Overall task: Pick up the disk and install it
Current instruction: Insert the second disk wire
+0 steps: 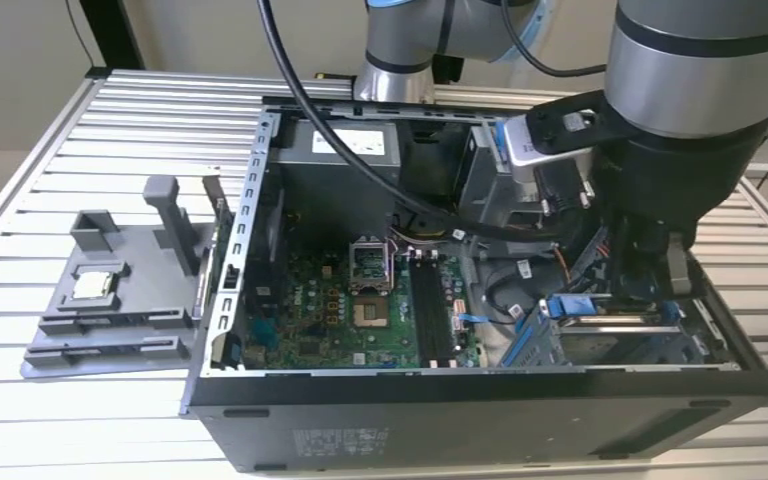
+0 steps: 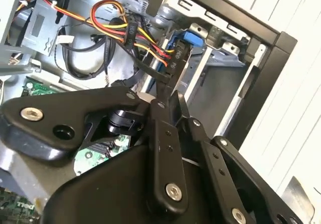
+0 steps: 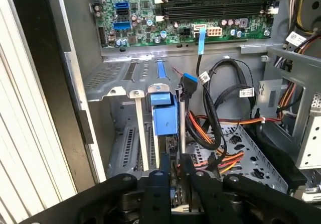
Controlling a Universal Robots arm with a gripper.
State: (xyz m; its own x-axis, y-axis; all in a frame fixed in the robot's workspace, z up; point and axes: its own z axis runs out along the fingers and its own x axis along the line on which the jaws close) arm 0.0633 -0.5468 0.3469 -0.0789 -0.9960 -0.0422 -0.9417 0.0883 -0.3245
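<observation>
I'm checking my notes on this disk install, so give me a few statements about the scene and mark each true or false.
1. The computer case lies open on a slatted table. True.
2. The gripper is outside the case. False: it is inside, at the drive cage.
3. A small square chip sits on the grey fixture beside the case. True.
4. The blue carrier piece lies on the fixture. False: it stands in the drive cage, near the gripper.

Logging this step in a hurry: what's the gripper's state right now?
Gripper: fingers close together, down inside the computer case at the drive cage, by the blue carrier piece; whether it grips anything cannot be told.
</observation>
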